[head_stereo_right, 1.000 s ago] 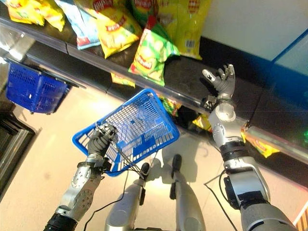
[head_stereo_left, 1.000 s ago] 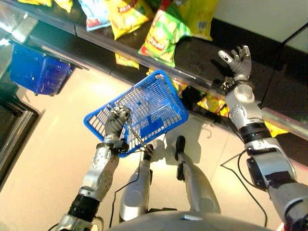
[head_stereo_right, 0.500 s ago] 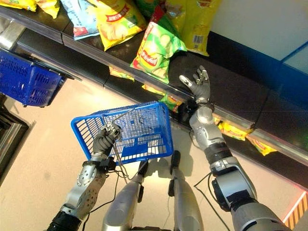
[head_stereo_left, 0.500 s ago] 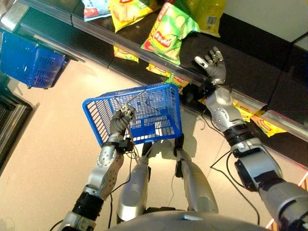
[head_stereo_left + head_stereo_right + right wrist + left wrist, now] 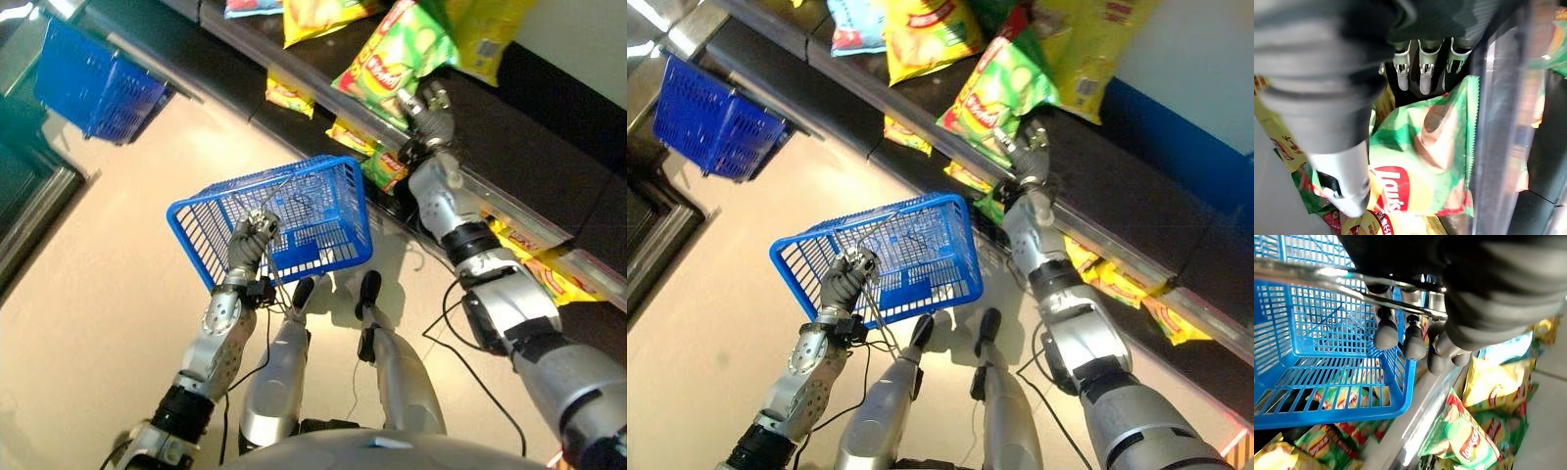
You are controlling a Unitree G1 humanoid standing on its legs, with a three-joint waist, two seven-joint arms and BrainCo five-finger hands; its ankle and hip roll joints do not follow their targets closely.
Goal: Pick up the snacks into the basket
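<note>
— The right hand (image 5: pixel 1031 149) is up at the shelf edge, right against the lower corner of the green snack bag (image 5: pixel 999 90). From its own wrist camera the fingers (image 5: pixel 1423 78) reach out fairly straight over the top of the bag, the thumb apart from them — nothing pinched yet, as far as I can see.

— And the basket?

— The left hand (image 5: pixel 251 238) has it — fingers (image 5: pixel 1386 335) curled round the metal handle (image 5: pixel 1327 281). The blue basket (image 5: pixel 338 257) hangs low in front of the robot, below the shelf and a little to the left of the bag. It looks empty.

— So what makes the grab go well?

— I'd say close on the bag's body, not on its crimped corner; a puffy bag like that will likely slip out of a corner pinch. It leans over the shelf lip (image 5: pixel 921 127) among the yellow bags (image 5: pixel 921 34), so I'd draw it straight out toward the robot, or the neighbours may come along.

— And the left side?

— Hold the basket level, mouth up, near under the shelf, so the carry is brief.
</note>
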